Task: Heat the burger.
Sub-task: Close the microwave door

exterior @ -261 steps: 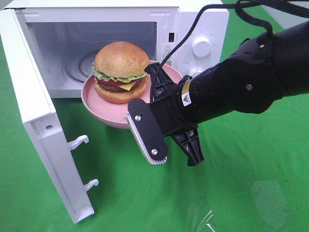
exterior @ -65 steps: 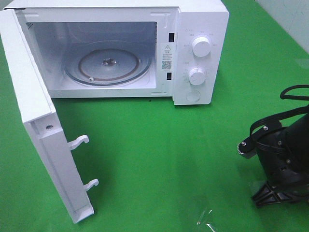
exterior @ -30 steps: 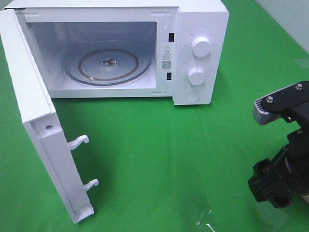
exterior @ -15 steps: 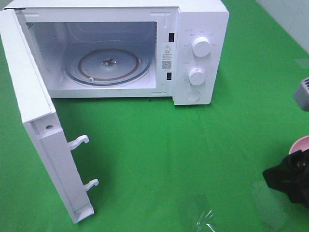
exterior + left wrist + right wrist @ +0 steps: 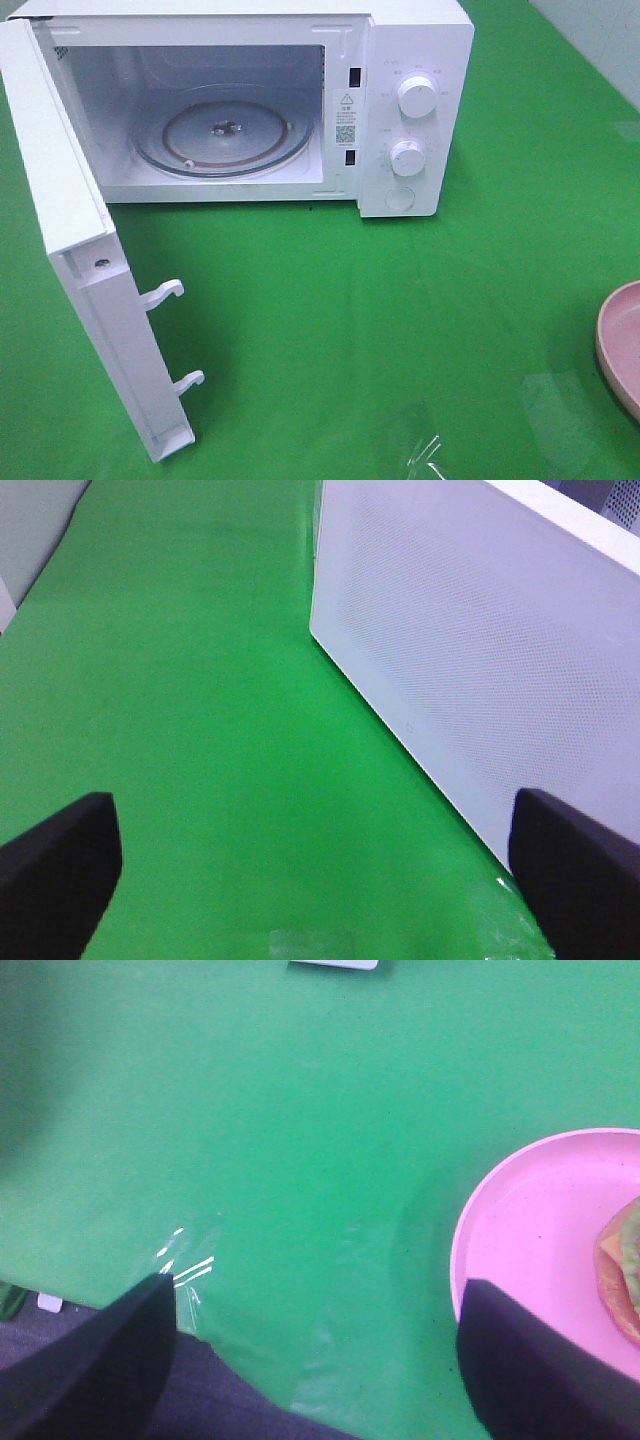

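Green table (image 5: 400,300) bearing a white microwave (image 5: 400,60) with door (image 5: 90,290) swung open over its glass turntable (image 5: 225,135); pink plate (image 5: 540,1240) at the right edge carrying the burger (image 5: 622,1275); both grippers (image 5: 310,870) (image 5: 320,1360) spread apart, empty.

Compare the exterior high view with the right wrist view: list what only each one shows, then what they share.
Only the exterior high view shows the open microwave, its glass turntable bare, and its door swung wide. Only the right wrist view shows the burger, just its edge at the frame border, and the open right gripper. Both show the pink plate and the green cloth.
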Controlling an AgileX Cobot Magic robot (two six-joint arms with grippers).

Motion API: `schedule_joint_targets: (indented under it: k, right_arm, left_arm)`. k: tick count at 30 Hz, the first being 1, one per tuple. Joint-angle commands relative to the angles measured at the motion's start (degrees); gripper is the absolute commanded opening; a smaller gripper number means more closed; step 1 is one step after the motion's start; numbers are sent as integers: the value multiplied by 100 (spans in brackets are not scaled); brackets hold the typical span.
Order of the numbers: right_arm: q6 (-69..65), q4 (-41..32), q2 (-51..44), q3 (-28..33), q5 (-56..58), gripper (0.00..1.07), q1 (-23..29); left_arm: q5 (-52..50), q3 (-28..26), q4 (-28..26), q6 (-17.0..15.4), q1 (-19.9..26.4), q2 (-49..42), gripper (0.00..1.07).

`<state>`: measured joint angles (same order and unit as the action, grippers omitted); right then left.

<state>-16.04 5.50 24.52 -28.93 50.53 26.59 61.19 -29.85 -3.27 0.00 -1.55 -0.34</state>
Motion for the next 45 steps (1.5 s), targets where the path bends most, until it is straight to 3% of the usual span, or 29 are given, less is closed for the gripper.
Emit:
schedule_joint_targets:
  k: [1, 5, 12, 45]
  right_arm:
    - [390, -229, -344, -46, 138, 76, -350]
    - [1071, -201, -1335, -46, 241, 76, -1203]
    - [1278, -183, -2338, 6, 367, 76, -1919]
    - [1324, -206, -2630, 86, 441, 76, -2074]
  left_arm:
    - [6, 17, 11, 0, 6, -11, 98]
    - [6, 17, 11, 0, 6, -11, 98]
    - [6, 17, 11, 0, 6, -11, 98]
    - [6, 17, 11, 0, 6, -11, 98]
